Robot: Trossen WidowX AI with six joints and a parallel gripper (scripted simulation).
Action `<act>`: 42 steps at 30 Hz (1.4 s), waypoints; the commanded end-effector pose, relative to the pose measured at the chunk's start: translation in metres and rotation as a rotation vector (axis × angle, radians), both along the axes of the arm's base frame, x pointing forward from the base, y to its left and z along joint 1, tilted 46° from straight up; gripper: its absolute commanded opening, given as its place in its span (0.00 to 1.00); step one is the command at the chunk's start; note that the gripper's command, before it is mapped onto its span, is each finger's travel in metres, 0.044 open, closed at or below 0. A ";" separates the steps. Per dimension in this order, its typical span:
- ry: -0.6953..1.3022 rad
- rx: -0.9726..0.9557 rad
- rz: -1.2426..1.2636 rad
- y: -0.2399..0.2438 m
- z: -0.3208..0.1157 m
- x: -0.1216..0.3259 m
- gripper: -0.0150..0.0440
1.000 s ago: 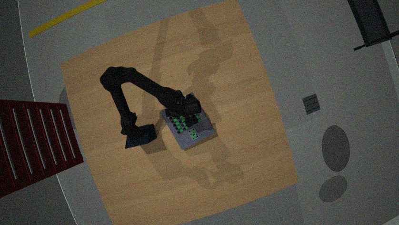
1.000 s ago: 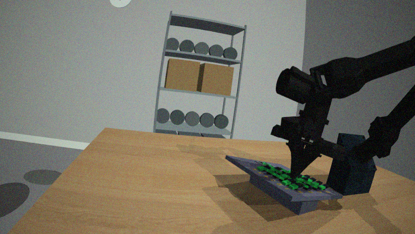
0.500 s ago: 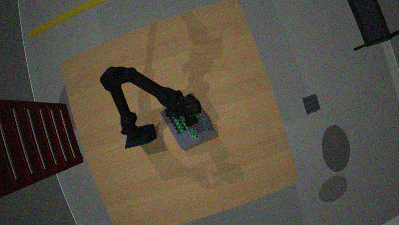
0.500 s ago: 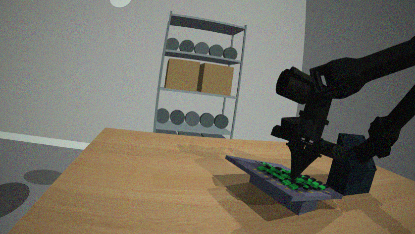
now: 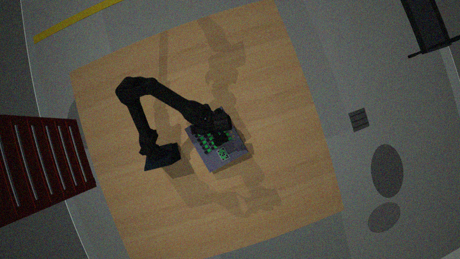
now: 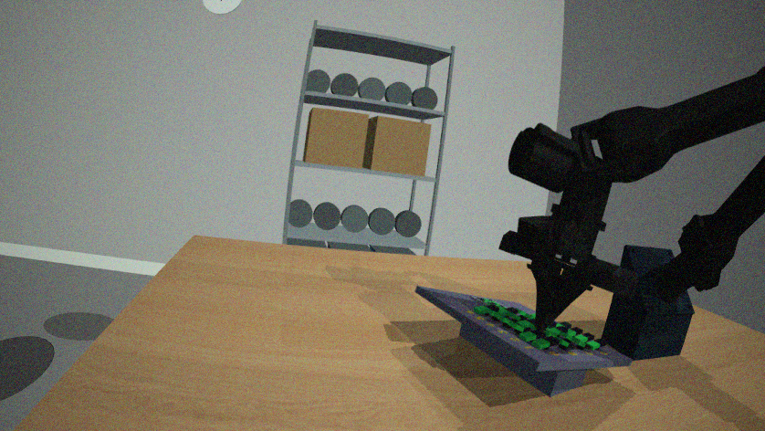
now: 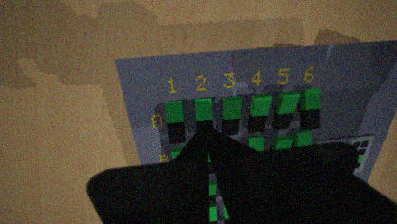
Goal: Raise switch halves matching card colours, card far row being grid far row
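Observation:
The purple-grey switch panel (image 5: pixel 211 163) (image 6: pixel 495 344) (image 7: pixel 135 83) bears a grid of green and dark switches. My gripper (image 6: pixel 541 326) (image 7: pixel 204 132) is shut and empty, its tips low over the grid. In the wrist view they are at the nearer, dark half of switch A2 (image 7: pixel 203 109); I cannot tell whether they touch it. Row A shows green far halves and dark near halves; which ends are raised is hard to tell. The card (image 5: pixel 223 153) lies right of the grid; the wrist view cuts most of it off behind the fingers. Most lower rows are hidden there.
The panel stands raised on a block (image 6: pixel 503 358) on the wooden table (image 5: pixel 273 112) (image 6: pixel 267 320). The dark arm base (image 5: pixel 164 156) (image 6: pixel 650 315) stands close to the panel's near side. A shelf rack (image 6: pixel 374 171) stands beyond the table. Arm shadows cross the table and the panel.

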State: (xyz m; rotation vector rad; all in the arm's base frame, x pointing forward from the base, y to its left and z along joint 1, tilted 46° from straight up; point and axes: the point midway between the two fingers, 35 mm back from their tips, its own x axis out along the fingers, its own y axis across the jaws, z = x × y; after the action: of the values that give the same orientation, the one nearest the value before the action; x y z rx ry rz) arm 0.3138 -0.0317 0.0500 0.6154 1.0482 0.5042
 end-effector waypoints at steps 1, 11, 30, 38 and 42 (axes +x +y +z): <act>0.009 0.005 -0.004 0.001 -0.002 -0.001 0.25; 0.009 0.005 -0.004 0.002 -0.003 0.000 0.25; 0.009 0.005 -0.004 0.003 -0.005 0.001 0.25; 0.009 0.005 -0.004 0.004 -0.005 0.001 0.25; 0.004 -0.002 0.001 -0.003 0.001 0.000 0.25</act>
State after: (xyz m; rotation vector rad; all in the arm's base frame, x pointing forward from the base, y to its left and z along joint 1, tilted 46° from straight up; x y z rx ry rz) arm 0.3148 -0.0282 0.0469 0.6219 1.0525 0.5043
